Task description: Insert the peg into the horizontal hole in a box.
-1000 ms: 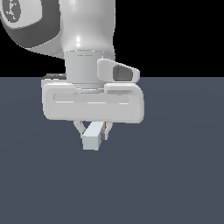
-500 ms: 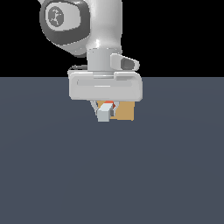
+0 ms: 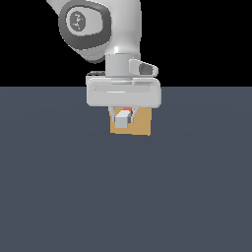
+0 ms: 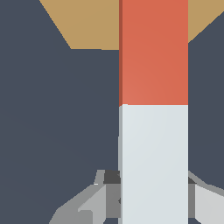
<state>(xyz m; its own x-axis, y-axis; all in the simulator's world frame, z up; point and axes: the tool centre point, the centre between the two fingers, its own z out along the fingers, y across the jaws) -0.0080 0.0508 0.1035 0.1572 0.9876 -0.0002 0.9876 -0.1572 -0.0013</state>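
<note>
My gripper [image 3: 123, 116] is shut on the peg [image 3: 122, 117], a slim bar with a pale grey-white end toward the camera and an orange-red end pointing away. In the wrist view the peg [image 4: 153, 109] runs from my fingers [image 4: 94, 199] toward the tan box [image 4: 87, 24], its orange-red end overlapping the box's face. In the exterior view the box [image 3: 140, 124] stands right behind the gripper and peg. The hole is hidden behind the peg and gripper in both views.
The dark grey-blue table surface [image 3: 59, 187] spreads all around the box. The white gripper body [image 3: 124, 92] and arm hang above the box.
The arm has moved away from the camera with the peg; the box, first hidden, then to one side, now stands directly behind the peg.
</note>
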